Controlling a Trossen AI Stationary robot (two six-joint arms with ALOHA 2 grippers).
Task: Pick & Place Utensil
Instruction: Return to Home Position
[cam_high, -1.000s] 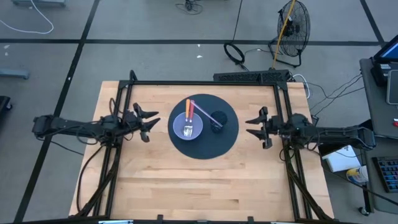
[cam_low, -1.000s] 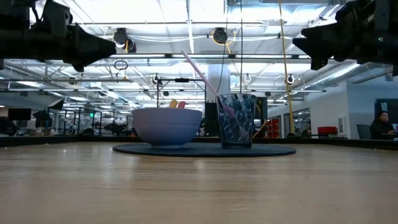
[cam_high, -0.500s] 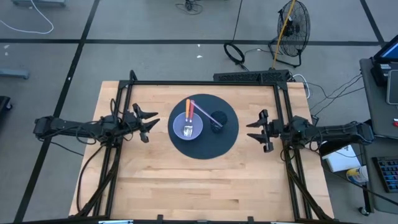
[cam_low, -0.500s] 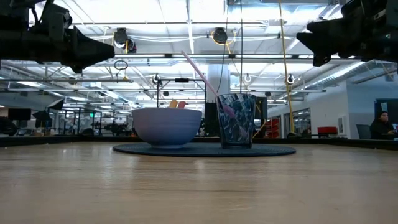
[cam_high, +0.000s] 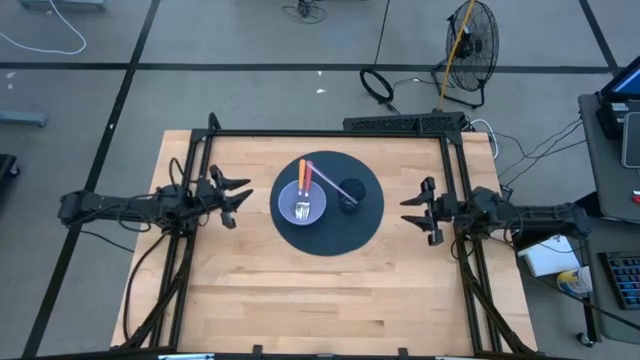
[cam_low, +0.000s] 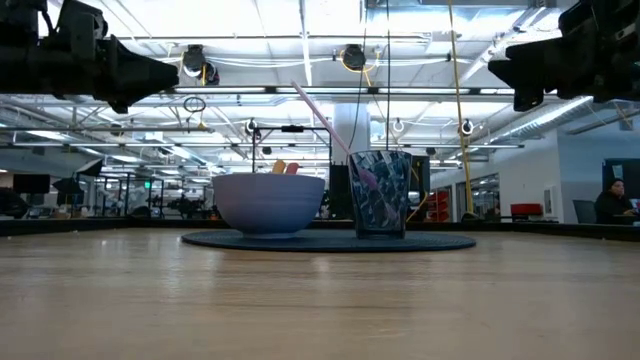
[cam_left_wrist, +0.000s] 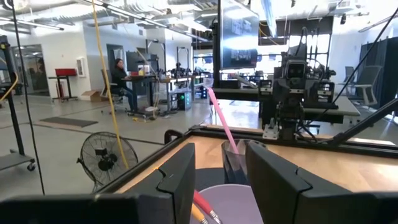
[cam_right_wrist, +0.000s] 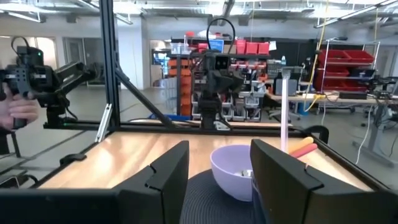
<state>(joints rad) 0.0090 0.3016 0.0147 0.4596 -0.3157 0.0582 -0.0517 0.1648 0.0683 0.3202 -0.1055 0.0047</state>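
Spoon lies in the bowl on the mat at the middle of the counter, and the straw leans in the cup just beside the bowl. The placing looks finished, so the step in hand is the retreat to rest. The left hand hangs between the mat and the counter's left edge, the right hand between the mat and its right edge, both partly open and holding nothing. Next, each arm need only pull farther back and fold. Compared with a second ago, both hands sit slightly nearer their edges; nothing on the mat has shifted.
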